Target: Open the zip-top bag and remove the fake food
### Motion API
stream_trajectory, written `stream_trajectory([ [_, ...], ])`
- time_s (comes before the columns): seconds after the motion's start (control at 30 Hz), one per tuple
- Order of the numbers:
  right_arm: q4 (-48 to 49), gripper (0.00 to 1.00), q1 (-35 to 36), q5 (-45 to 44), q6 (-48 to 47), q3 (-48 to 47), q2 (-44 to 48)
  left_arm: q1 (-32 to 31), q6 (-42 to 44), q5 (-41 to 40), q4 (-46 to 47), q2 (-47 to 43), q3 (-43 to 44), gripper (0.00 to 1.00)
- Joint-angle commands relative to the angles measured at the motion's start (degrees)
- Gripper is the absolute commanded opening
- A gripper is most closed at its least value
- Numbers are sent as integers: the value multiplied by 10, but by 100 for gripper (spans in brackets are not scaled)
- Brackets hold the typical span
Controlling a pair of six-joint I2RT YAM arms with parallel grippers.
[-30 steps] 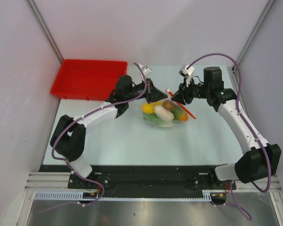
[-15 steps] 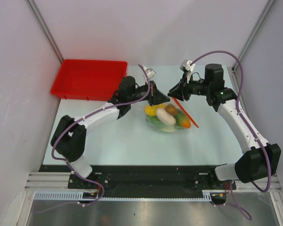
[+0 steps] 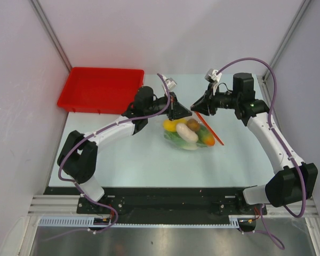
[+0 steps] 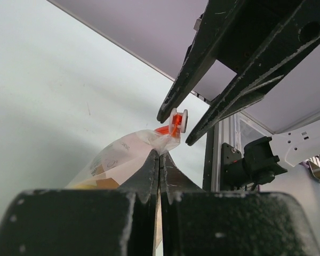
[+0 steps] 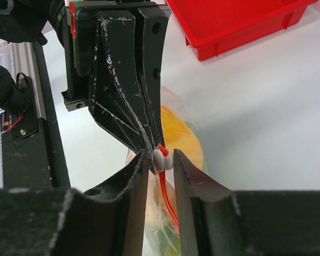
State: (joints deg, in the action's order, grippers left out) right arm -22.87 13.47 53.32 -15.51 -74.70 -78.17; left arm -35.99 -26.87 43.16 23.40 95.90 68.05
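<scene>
Zip-top bag [image 3: 192, 136] lies mid-desk [image 3: 122, 160], with its mouth corner held up between both end effectors. Far left we see a red tray [image 3: 98, 88] at the back edge. Left end effector [image 3: 185, 113] is clenched flat on the clear film, just beside the slider. Fake food [image 3: 185, 132] is all inside the bag: white, yellow, brown, orange and green pieces. Red-orange zip strip [image 3: 213, 133] runs along the bag's right side. Right end effector [image 3: 194, 104] is closing on the white slider [image 5: 161, 159], close against the left fingers.

Bright, even light — soft shadows, sharp
</scene>
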Motion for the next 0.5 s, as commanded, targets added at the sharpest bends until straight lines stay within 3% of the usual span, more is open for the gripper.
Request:
stream_trajectory([
  [0.0,-2,26,1,18,-9,-3,7,-1,14,22,29,-24,26,0],
  [0.07,-3,19,1,20,-12,-3,4,-1,14,24,29,-24,25,0],
  [0.1,-4,5,1,27,-13,-4,3,-1,14,25,29,-25,25,0],
  [0.13,-5,0,1,30,-12,-3,0,-2,15,27,28,-25,25,0],
  [0.23,-2,0,3,31,-4,-3,3,-1,28,39,6,-23,34,2],
  [0.27,1,0,2,31,0,-3,3,-1,30,41,2,-22,38,16],
  [0.37,15,0,4,34,10,-3,7,-1,29,49,9,-15,40,43],
  [0.47,15,0,4,38,11,-3,7,-1,13,66,37,-7,41,53],
])
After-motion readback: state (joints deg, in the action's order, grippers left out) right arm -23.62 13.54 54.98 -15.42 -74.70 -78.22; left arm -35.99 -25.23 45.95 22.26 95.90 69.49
